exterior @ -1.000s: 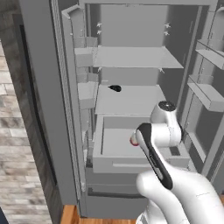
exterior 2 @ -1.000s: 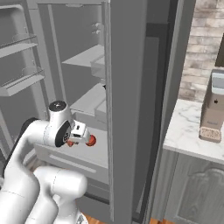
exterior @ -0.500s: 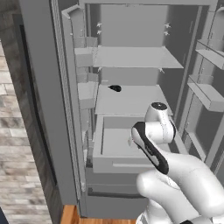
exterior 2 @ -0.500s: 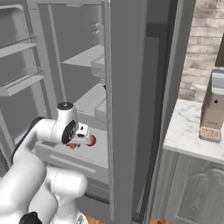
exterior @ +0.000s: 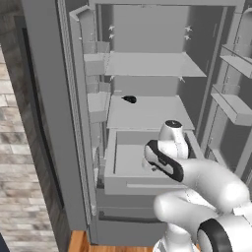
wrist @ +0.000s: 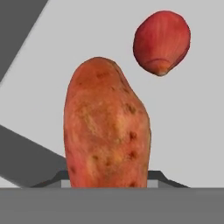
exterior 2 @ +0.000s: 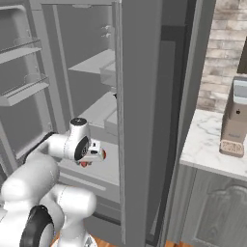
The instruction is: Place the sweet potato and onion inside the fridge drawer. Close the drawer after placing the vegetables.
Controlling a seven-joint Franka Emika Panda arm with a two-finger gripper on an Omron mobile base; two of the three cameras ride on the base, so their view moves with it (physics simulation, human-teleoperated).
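Progress is judged to be about halfway. The onion [wrist: 162, 42] is seen lying on the pale floor of the fridge drawer [exterior: 147, 184], at about one o'clock from the sweet potato [wrist: 107, 127] in the hand view, apart from it. The sweet potato appears clamped in the gripper [exterior 2: 94, 153], its lower end hidden between the finger tips, held above the drawer floor; contact with the floor cannot be told. The drawer is pulled out. Releasing the sweet potato, withdrawing the arm and pushing the drawer shut are judged to be left.
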